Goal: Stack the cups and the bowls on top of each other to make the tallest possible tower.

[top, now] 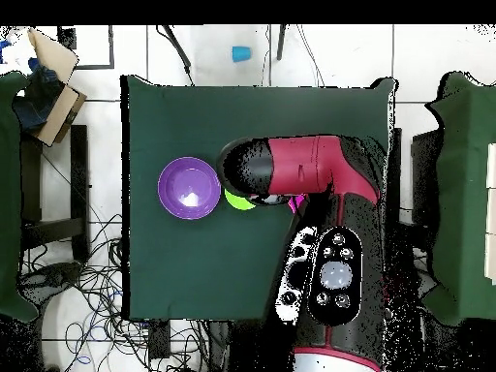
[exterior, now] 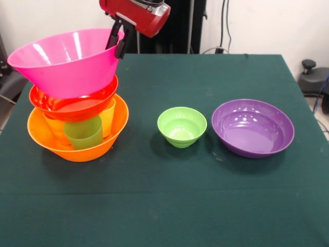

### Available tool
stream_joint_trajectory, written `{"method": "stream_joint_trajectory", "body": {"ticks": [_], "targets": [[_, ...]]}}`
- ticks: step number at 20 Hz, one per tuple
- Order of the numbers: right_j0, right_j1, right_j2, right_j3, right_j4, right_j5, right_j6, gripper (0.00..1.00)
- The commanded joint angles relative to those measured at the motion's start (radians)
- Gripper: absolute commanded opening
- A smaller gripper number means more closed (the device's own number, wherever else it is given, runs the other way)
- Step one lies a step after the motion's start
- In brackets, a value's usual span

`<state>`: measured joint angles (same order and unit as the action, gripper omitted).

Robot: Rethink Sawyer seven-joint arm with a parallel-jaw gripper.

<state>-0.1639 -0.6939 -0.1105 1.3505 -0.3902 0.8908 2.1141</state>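
Your robot's glossy red, rounded arm casing (exterior: 136,14) ends in a slim black gripper (exterior: 118,38) beneath it. From overhead, below that red and black arm (top: 295,174), you see a black oval panel (top: 334,276) carrying grey round buttons.

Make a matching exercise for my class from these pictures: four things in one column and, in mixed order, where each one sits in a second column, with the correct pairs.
Things
1. pink bowl
2. large orange bowl
3. purple bowl
4. light green bowl

Places
A. bottom of the tower
B. alone on the cloth, between the tower and another bowl
C. top of the tower, tilted
D. on the cloth at the side farthest from the tower

Pairs: 1-C, 2-A, 3-D, 4-B
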Motion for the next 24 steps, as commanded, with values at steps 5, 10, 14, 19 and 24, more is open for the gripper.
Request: {"method": "stream_joint_trajectory", "body": {"ticks": [5,10,14,19,24], "targets": [[0.016,0.031,0.089,0.068,-0.073,-0.077,-0.112,0.0],[0.023,0.037,0.075,0.065,-0.092,-0.096,-0.106,0.0],[0.02,0.04,0.072,0.063,-0.1,-0.1,-0.118,0.0],[0.026,0.045,0.065,0.059,-0.106,-0.092,-0.121,0.0],[0.031,0.047,0.053,0.062,-0.118,-0.088,-0.122,0.0]]}}
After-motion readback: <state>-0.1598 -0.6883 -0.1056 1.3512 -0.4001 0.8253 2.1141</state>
